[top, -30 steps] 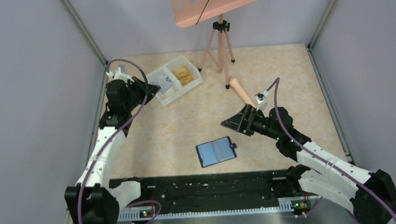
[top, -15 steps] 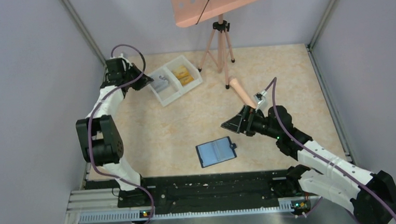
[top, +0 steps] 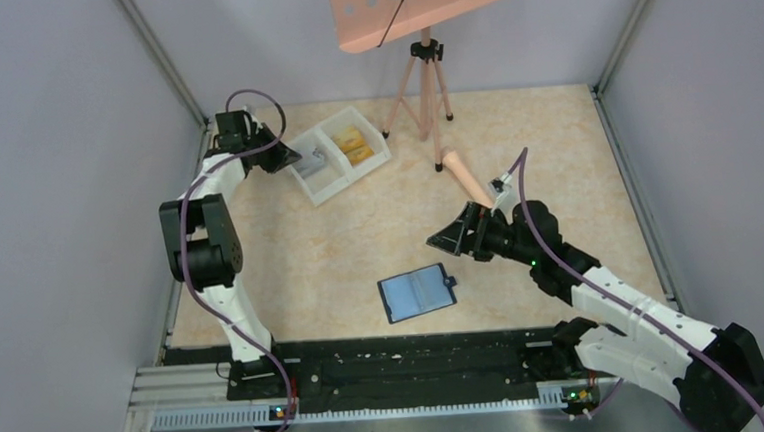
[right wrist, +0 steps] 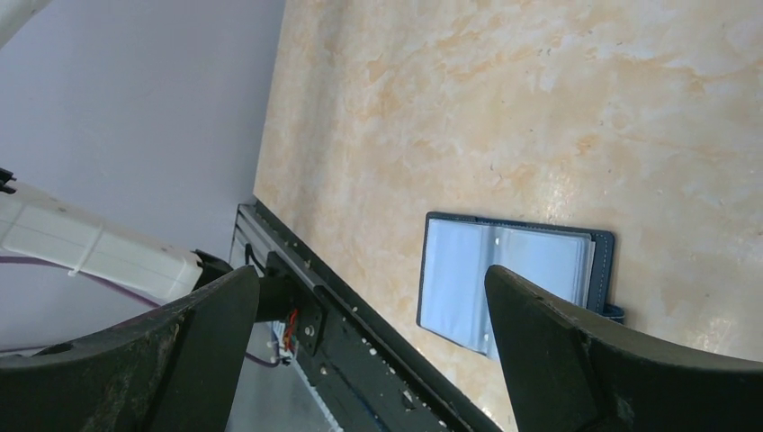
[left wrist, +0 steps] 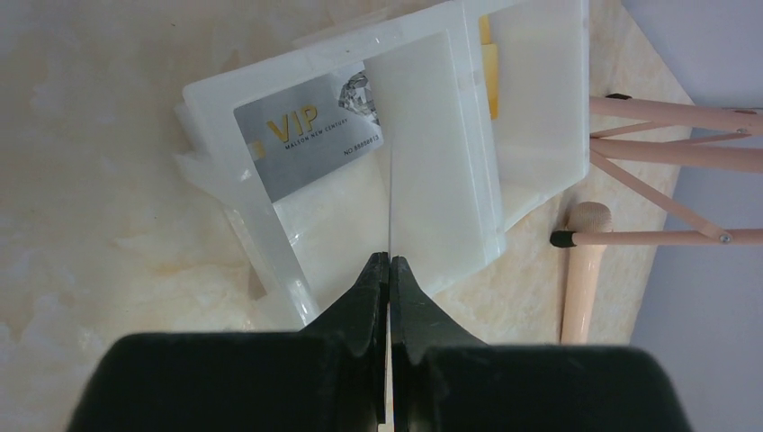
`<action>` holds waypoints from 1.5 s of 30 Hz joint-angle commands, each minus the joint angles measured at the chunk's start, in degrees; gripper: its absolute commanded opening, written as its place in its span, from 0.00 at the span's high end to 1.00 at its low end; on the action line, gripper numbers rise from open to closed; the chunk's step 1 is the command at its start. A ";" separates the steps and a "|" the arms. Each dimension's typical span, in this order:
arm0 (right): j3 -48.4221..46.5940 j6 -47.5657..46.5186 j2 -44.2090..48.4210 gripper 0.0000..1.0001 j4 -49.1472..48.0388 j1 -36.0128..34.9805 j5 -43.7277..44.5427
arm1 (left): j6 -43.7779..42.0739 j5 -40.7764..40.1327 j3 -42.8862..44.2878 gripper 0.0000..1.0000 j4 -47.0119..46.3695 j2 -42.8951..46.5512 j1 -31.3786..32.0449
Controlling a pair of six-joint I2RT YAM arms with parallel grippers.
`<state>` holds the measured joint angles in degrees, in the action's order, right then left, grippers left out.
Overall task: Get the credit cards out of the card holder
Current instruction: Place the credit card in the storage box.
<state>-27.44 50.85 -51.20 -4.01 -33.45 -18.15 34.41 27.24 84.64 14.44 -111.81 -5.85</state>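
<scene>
beige marbled tabletop (top: 301,261), closed in by pale grey walls. the card holder (top: 418,292) lies open and flat near the front middle, its pale slots facing up, with the small black tab on its right edge. the right gripper (top: 447,234) hangs just above and to the right of it, jaws spread wide with nothing between them. in the right wrist view the card holder (right wrist: 513,270) shows partly hidden behind the right-hand black finger.

at the far left, the left gripper (top: 289,160) reaches over a white tray (left wrist: 261,243). its jaws are pressed together on a thin card (left wrist: 391,207), seen edge-on as a pale line, so i can't be sure of its colour. under it, in the tray's left compartment, a grey vip card (left wrist: 310,135) leans against the wall. yellow cards (top: 353,143) lie in the right compartment.

a peach tripod stand (top: 428,83) rises at the back, with a peach handle (top: 466,179) lying on the table beside it.
</scene>
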 commanded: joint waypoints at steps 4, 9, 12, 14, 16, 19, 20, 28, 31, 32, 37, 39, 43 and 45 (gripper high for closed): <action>-4.22 -3.48 0.02 0.04 1.20 0.65 2.57 | 2.05 -2.00 5.39 1.00 -0.13 -2.31 -0.22; -5.40 -5.24 -0.07 0.04 2.83 0.67 3.80 | 2.78 -2.66 6.75 1.00 -0.18 -3.66 -0.21; -5.69 -6.08 -0.18 0.04 3.24 0.66 4.36 | 2.35 -3.96 7.71 1.00 0.87 -4.12 -0.22; -5.61 -6.29 -0.32 0.04 3.60 0.71 4.84 | 2.32 -4.45 7.81 1.00 1.04 -4.42 -0.23; -5.37 -6.30 -0.45 0.04 3.67 0.67 4.88 | 2.77 -4.86 7.94 1.00 1.06 -4.70 -0.22; -5.19 -6.23 -0.43 0.04 3.66 0.62 4.84 | 3.27 -5.12 8.24 1.00 0.85 -5.19 -0.22; -5.20 -6.30 -0.39 0.04 3.66 0.66 4.91 | 3.42 -5.22 8.30 1.00 0.93 -5.41 -0.23; -5.18 -6.73 -0.41 0.04 3.88 0.67 5.58 | 4.74 -6.64 8.82 1.00 1.11 -6.30 -0.22; -5.22 -6.85 -0.45 0.04 3.84 0.67 5.57 | 4.76 -7.42 9.12 0.99 1.33 -6.52 -0.22; -5.17 -6.90 -0.40 0.04 3.86 0.67 5.58 | 4.77 -7.61 9.20 0.98 1.38 -6.63 -0.22; -5.18 -7.11 -0.33 0.04 3.83 0.69 5.72 | 4.74 -8.49 9.82 0.97 1.89 -7.20 -0.22; -5.18 -7.09 -0.32 0.04 3.90 0.67 5.76 | 4.72 -8.81 9.91 0.95 1.95 -7.28 -0.22; -5.24 -7.54 -0.25 0.04 3.84 0.62 5.99 | 4.68 -8.91 10.05 0.93 1.82 -7.61 -0.22; -5.41 -7.64 -0.31 0.04 3.85 0.67 6.10 | 4.65 -9.03 10.18 0.92 1.92 -7.78 -0.22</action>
<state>-30.46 44.51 -51.57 0.91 -33.45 -13.06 39.09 20.25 92.16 17.80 -118.67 -5.85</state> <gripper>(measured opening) 0.959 0.074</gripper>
